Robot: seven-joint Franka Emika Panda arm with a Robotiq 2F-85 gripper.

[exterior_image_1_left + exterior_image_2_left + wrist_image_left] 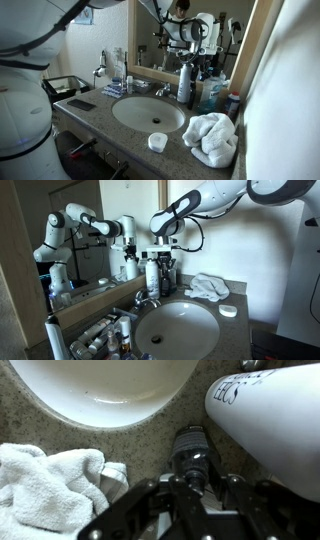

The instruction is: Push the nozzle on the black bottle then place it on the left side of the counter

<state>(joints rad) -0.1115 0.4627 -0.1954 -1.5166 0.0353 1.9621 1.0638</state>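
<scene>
The black bottle (185, 88) stands at the back of the counter behind the sink, next to other bottles, and shows in the other exterior view too (166, 278). In the wrist view its black pump top (191, 452) is seen from above. My gripper (192, 488) hangs right over it with a finger on each side of the nozzle, clamped on it. The gripper shows above the bottle in both exterior views (187, 55) (165, 253).
A white towel (212, 138) (45, 485) lies crumpled beside the sink (148, 113) (178, 330). A white lettered bottle (270, 410) stands close to the black one. A small white round lid (157, 142) sits at the front edge. The faucet (145, 300) and the mirror stand behind; toiletries crowd the far counter end (115, 85).
</scene>
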